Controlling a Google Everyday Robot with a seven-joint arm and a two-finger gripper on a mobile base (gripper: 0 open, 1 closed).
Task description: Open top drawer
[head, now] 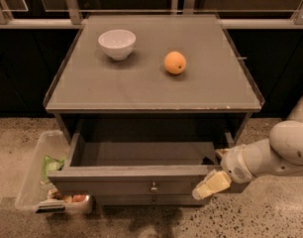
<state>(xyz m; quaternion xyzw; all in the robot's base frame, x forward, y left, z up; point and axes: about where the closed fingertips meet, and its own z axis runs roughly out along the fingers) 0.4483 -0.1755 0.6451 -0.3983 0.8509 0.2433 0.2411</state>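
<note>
You've got a white bowl (117, 43) back-left on the counter (141, 90) and an orange (175, 62) to its right, the two apart. A clear bin (28, 178) of packets sits on the floor at left. The gripper (207, 186) is low right, below the counter's front edge.

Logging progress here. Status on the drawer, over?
Gripper at top drawer front, right end. Drawer pulled well out. Floor bin beside it, not blocking.
</note>
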